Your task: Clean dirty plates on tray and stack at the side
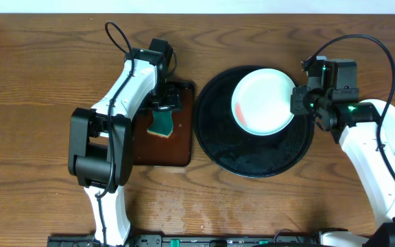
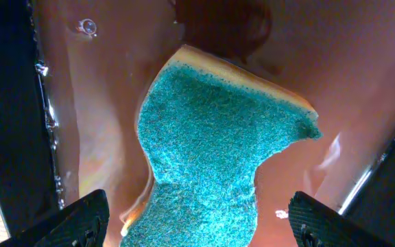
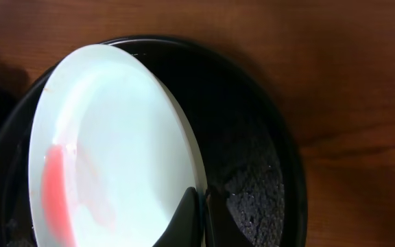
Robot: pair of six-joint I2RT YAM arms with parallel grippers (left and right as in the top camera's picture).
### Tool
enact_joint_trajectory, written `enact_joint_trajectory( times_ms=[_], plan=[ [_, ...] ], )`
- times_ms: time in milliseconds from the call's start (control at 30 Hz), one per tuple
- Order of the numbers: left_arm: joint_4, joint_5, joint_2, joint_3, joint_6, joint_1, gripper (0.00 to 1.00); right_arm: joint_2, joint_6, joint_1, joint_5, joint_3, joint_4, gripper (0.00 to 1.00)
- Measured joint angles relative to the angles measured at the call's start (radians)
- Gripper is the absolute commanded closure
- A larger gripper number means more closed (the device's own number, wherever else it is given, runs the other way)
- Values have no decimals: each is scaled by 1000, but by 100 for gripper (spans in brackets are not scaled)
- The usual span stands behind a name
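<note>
1. Held up over the tray (image 1: 252,161) is one plate (image 1: 262,101) with a red smear across its left part, so the cleaning is not finished.
2. The right gripper (image 1: 300,103) is clamped on this plate's right rim. The right wrist view shows the fingers pinched together over the edge, and the plate seems tipped up on that side, with its far edge also clear of the tray.
3. The left gripper (image 1: 162,110) hangs over the brown tray (image 1: 177,147) with its jaws spread wide on either side of the sponge (image 1: 162,125). I cannot tell whether they touch it — they have not closed on it.
4. Beside the tray, on the table (image 1: 33,82) at the far right, sits a side plate (image 1: 393,130), partly hidden under the right arm. It looks white and free of red where it shows, and I judge it cleaned and set aside.
5. Whether that is one plate or two stacked cannot be told from above, and no other plate is in view.
6. Judged progress: past the start, and perhaps on the last plate.
7. Left to do: grip the sponge, wipe the red off the held plate, then carry it over and stack it on the side plate.
</note>
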Motion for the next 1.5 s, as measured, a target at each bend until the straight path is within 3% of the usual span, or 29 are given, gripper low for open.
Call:
enact_joint_trajectory(
  times_ms=[467, 700, 867, 1200, 1400, 1500],
  plan=[
    [45, 1, 0, 6, 0, 1, 15, -4, 3, 34, 11, 3, -23, 99],
    [33, 1, -5, 111, 0, 2, 15, -4, 5, 58, 5, 44, -23, 99],
    [27, -8, -100, 200, 16, 5, 15, -4, 21, 118, -1, 74, 2, 99],
    [14, -341, -410, 244, 34, 71, 15, -4, 75, 305, -9, 76, 122, 99],
    [11, -404, -458, 245, 34, 74, 15, -4, 89, 416, 5, 82, 177, 99],
    [11, -407, -457, 245, 34, 74, 15, -4, 97, 442, 48, 82, 155, 81]
  ],
)
